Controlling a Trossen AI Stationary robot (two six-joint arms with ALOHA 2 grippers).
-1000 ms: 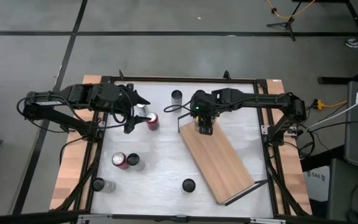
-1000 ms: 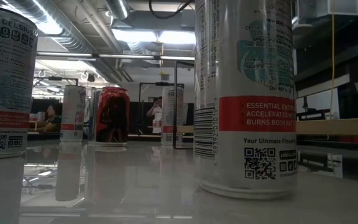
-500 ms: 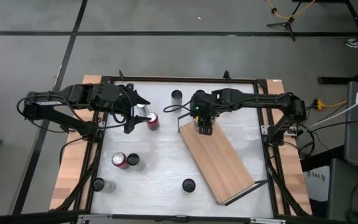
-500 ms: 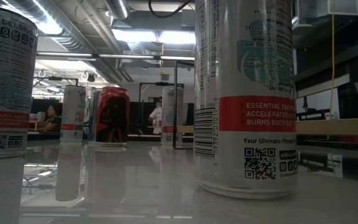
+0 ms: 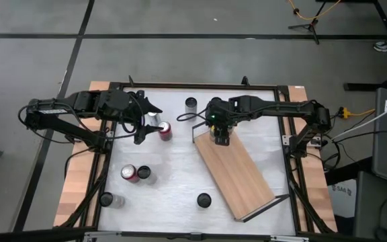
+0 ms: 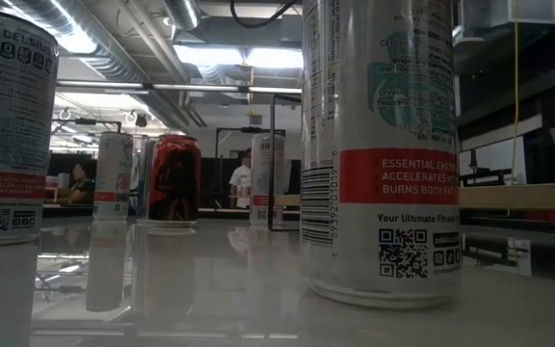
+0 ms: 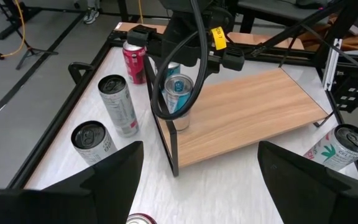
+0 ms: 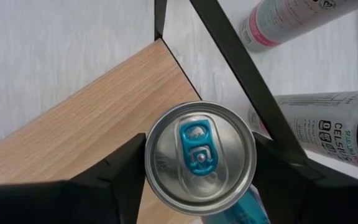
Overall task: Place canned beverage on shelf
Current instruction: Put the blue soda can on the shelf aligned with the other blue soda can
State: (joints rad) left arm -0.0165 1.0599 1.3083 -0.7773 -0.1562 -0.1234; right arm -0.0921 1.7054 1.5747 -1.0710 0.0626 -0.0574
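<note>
The shelf (image 5: 237,171) is a light-wood board lying slantwise on the white table's right half, with a black wire rail (image 7: 166,134) at its far-left end. A silver can with a blue tab (image 8: 199,155) stands upright on that end of the board (image 7: 178,99). My right gripper (image 5: 219,138) hangs over the can, pointing steeply down, one finger on each side of it. My left gripper (image 7: 197,186) waits open at the table's far left (image 5: 142,126), with nothing between its fingers. My right gripper comes at the blue-tab can from above, a finger (image 8: 126,168) against each of two opposite sides of its body, just under the top rim (image 8: 149,146). I see no gap between fingers and can. The can stands upright with its bottom on the shelf board.
A red can (image 5: 165,131) and a silver can (image 5: 154,119) stand near my left gripper, another can (image 5: 191,104) at the far edge. A red and silver pair (image 5: 136,173) and two dark-topped cans (image 5: 106,199) (image 5: 203,199) stand nearer. The shelf's near-right part lies bare.
</note>
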